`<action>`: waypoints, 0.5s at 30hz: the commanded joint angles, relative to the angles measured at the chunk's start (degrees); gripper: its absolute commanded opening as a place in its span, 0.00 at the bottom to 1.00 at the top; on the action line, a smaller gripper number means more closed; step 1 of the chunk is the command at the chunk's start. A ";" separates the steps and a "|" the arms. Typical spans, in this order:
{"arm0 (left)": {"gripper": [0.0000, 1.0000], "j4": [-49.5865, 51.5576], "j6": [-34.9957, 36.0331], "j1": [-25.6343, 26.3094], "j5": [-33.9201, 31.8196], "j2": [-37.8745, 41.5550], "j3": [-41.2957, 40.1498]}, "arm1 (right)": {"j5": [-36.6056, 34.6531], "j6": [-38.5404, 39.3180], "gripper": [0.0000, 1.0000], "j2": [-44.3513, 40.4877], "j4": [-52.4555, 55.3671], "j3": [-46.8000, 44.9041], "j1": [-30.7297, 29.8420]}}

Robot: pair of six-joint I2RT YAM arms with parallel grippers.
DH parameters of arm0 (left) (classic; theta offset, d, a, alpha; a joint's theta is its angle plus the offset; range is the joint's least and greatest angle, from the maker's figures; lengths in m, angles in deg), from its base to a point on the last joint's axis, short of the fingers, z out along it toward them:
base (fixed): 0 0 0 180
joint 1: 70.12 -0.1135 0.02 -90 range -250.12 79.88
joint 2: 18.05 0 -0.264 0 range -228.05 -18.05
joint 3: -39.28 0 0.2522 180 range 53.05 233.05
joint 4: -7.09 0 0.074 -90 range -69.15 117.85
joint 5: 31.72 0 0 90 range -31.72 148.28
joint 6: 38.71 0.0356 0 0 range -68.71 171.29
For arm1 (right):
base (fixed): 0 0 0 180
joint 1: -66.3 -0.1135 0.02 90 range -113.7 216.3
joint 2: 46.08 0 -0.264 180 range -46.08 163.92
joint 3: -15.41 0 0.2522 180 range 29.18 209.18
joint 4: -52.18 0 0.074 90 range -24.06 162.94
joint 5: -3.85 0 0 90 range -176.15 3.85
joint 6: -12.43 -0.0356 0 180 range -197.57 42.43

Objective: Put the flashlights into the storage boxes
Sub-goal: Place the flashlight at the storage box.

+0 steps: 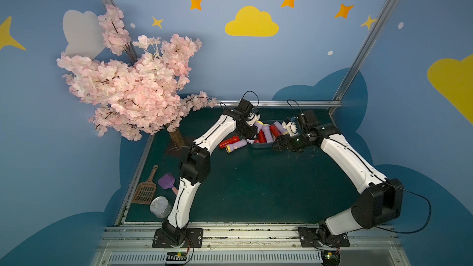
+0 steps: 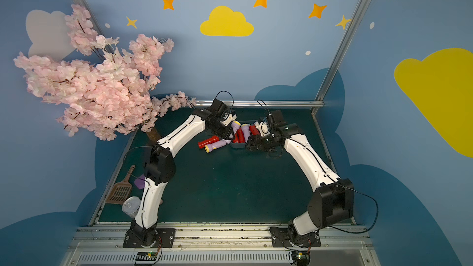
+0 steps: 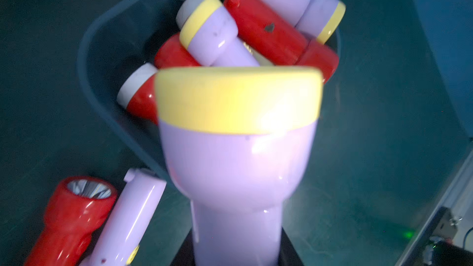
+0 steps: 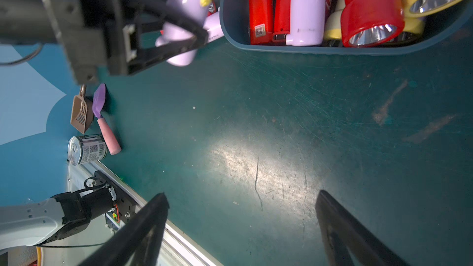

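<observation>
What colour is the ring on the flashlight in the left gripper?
Yellow; that flashlight shows best in the left wrist view.

Flashlights fill the storage box, a loose pair flanks its left end; the mat in front lies open.

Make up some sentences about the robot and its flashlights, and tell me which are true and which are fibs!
1. The left pincer is holding a lilac flashlight. True.
2. The right pincer is squeezing a red flashlight. False: it is open and holds nothing.
3. The storage box already has red and lilac flashlights in it. True.
4. Every flashlight is in the box. False: a red one and a lilac one lie on the table beside it.
5. The tin can is in the box. False: it stands near the table's edge, by the purple scoop.
</observation>
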 commanded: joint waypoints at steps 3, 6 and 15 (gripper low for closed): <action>0.26 -4.92 -10.27 0.00 10.08 -5.04 4.59 | 0.43 0.61 0.90 -2.03 -0.32 -0.87 0.82; 0.24 -8.21 -12.46 -0.09 11.43 -6.60 3.55 | 0.00 0.90 0.90 -2.71 -0.06 -0.97 1.17; 0.22 -18.62 -19.49 -1.05 9.59 -7.88 -0.48 | -0.36 1.82 0.90 -4.22 3.51 -0.23 2.58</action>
